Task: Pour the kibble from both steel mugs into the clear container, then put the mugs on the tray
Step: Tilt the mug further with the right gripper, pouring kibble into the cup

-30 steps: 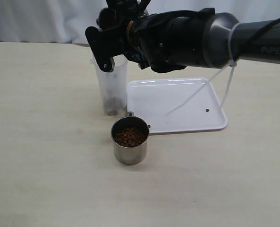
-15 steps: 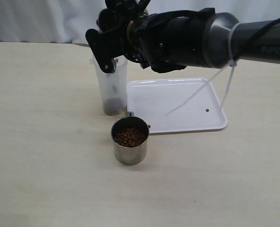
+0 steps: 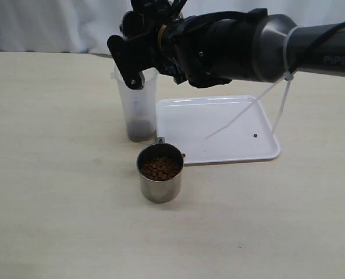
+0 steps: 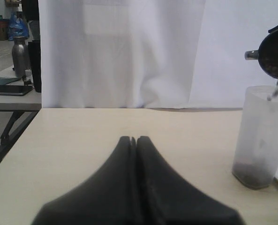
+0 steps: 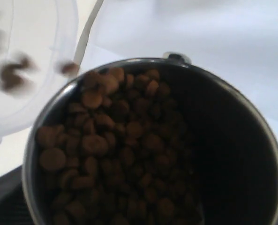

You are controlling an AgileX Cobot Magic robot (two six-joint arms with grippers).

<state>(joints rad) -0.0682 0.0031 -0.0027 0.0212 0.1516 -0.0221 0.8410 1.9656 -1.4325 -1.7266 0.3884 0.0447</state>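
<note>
Overall: pale table (image 3: pixel 56 221) bearing white tray (image 3: pixel 195 116), white curtain (image 4: pixel 129 51) behind.

Polished, reflective stainless steel on the short cylindrical mug (image 3: pixel 160 185) at the near middle. Holds dry, matt, rough-looking dark-brown kibble pellets (image 3: pixel 159 168). Same steel, duller on the inner wall, on the raised second mug (image 5: pixel 251 154). Smooth, frosted translucent plastic for the tall narrow container (image 3: pixel 138 110) just beyond. Smooth white plastic with a slight sheen on the flat rectangular tray (image 3: pixel 230 145) to the right. Matt pale beige tabletop (image 3: pixel 56 192), faintly wood-grained. Smooth matt black on the left gripper (image 4: pixel 133 139). Soft white cloth for the far curtain (image 4: pixel 120 51).
</note>
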